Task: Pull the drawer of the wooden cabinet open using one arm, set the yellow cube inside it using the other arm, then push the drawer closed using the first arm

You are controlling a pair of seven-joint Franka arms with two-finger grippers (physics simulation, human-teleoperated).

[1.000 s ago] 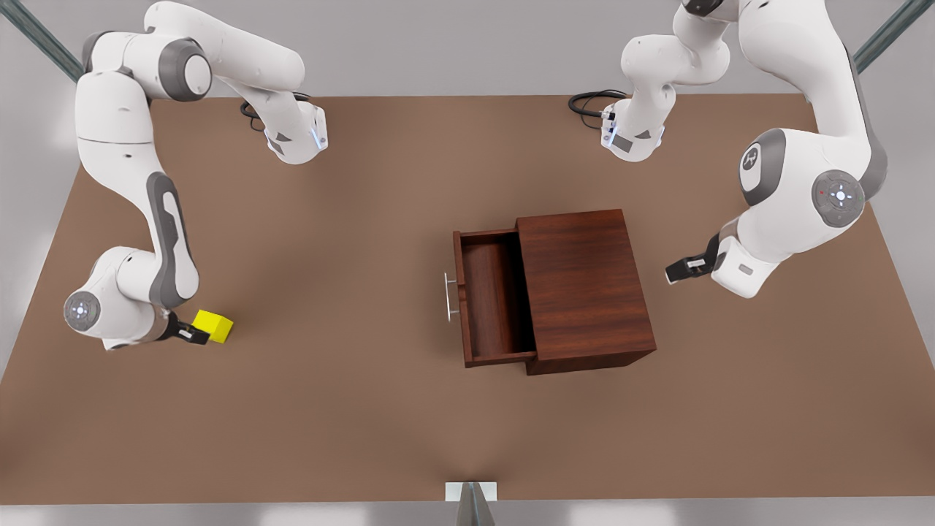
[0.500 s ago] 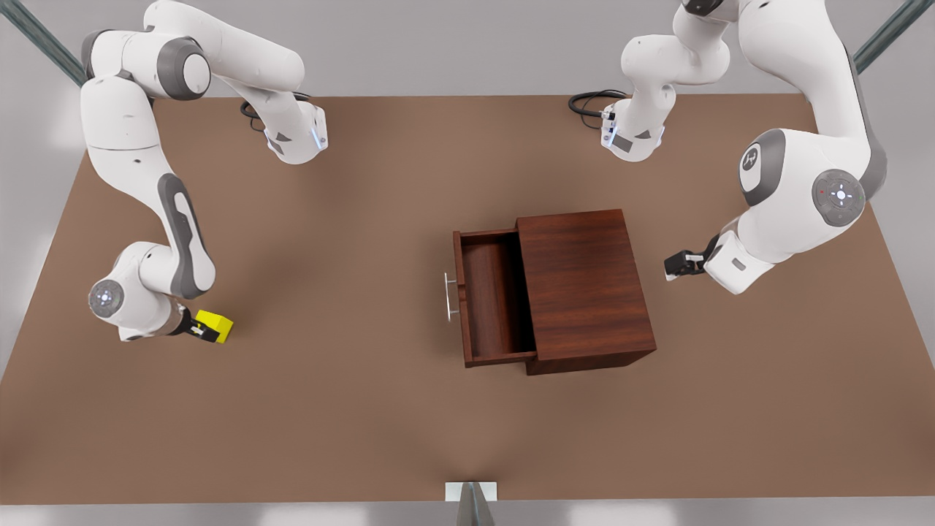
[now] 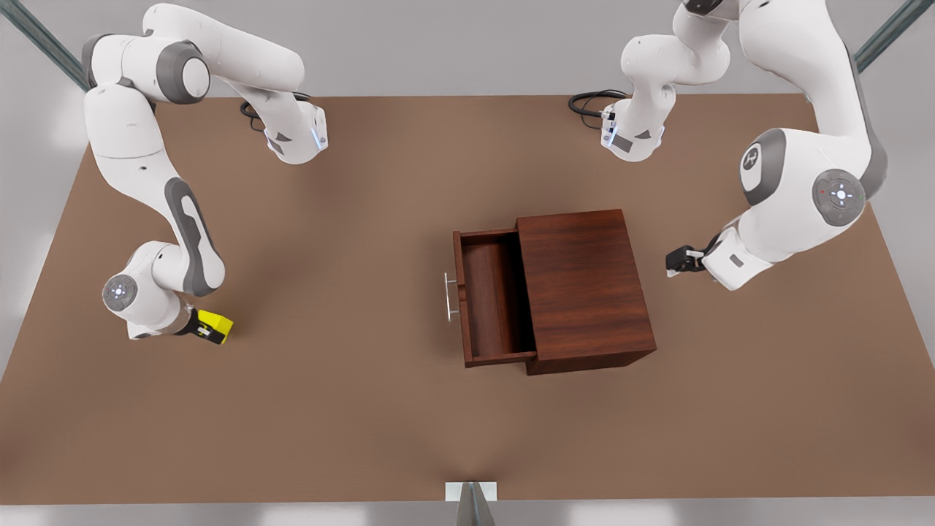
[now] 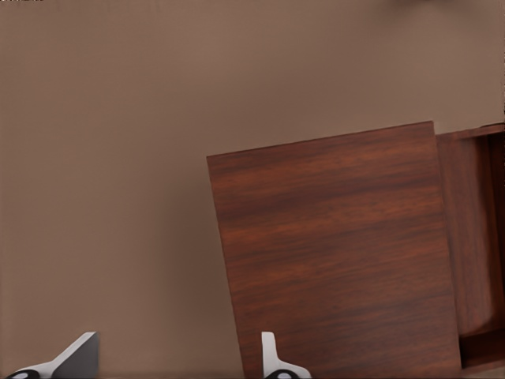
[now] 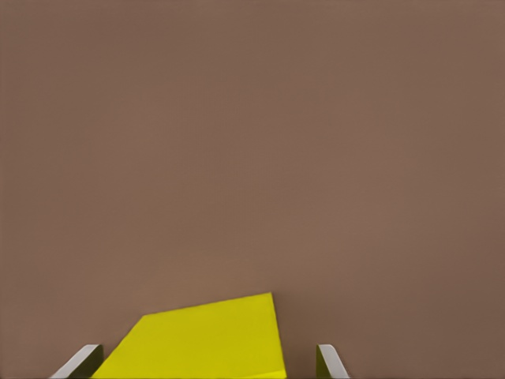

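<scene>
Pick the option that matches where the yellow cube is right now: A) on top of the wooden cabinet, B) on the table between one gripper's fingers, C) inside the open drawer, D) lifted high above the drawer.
B: the yellow cube sits on the table between the open fingers of the right gripper, far from the pulled-out drawer.

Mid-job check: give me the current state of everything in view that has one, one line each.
drawer: pulled open, nothing inside.
wooden cabinet: upright on the table.
yellow cube: on the table, between the right tool's open fingers.
right tool: open, straddling the cube.
left tool: open, waiting behind the cabinet, holding nothing.
</scene>
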